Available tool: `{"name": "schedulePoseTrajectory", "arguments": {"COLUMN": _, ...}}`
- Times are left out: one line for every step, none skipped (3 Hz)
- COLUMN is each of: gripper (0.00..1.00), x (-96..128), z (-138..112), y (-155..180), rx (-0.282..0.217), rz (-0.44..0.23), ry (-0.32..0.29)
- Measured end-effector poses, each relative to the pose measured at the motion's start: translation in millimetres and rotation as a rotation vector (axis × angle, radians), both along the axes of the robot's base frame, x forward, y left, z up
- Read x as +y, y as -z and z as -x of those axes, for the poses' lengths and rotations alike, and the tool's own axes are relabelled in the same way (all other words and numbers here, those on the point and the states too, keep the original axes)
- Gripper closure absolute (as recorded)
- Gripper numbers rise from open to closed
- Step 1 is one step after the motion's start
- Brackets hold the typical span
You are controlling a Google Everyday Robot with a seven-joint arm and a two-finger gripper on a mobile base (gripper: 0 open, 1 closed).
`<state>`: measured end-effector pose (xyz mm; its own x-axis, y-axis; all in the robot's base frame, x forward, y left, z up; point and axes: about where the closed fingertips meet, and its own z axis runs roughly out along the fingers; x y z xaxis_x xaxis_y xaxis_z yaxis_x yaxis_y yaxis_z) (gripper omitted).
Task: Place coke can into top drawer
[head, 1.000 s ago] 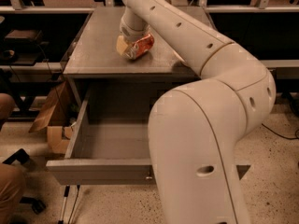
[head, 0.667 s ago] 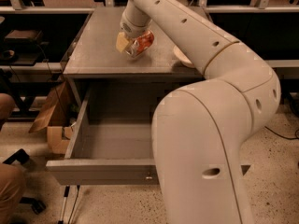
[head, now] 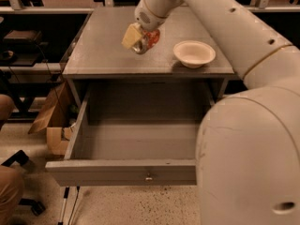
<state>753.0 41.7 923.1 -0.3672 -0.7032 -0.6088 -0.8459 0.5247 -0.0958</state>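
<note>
The coke can (head: pixel 146 41) is red-orange with a silver end and is held in my gripper (head: pixel 139 39), above the grey cabinet top (head: pixel 103 50). The gripper's beige fingers (head: pixel 131 35) are shut on the can, which is lifted off the surface and tilted. The top drawer (head: pixel 136 142) is pulled wide open below the cabinet top. Its inside is bare and its front panel carries a small metal knob (head: pixel 149 176). My white arm (head: pixel 243 125) fills the right side of the view.
A beige round bowl (head: pixel 194 53) stands on the cabinet top to the right of the can. A cardboard box (head: pixel 51 121) lies on the floor left of the cabinet. A person's leg (head: pixel 9 191) shows at the lower left.
The gripper has lifted the can off the cabinet top and moved it slightly to the right. The bowl, hidden behind the arm before, now shows.
</note>
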Motion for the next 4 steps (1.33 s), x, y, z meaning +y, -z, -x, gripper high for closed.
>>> {"name": "schedulePoseTrajectory", "arguments": {"gripper": 1.00, "x": -30.6, "z": 36.7, "y": -14.6, "rx": 0.026, "rz": -0.057, "ry": -0.057}}
{"name": "schedulePoseTrajectory", "arguments": {"gripper": 1.00, "x": -55.7, "z": 64.1, "y": -12.2, "rx": 0.056, "rz": -0.107, "ry": -0.120}}
{"name": "schedulePoseTrajectory", "arguments": {"gripper": 1.00, "x": -73.4, "z": 86.7, "y": 5.0, "rx": 0.094, "rz": -0.135, "ry": -0.211}}
{"name": "schedulePoseTrajectory", "arguments": {"gripper": 1.00, "x": -90.3, "z": 106.1, "y": 35.5, "rx": 0.135, "rz": -0.157, "ry": -0.344}}
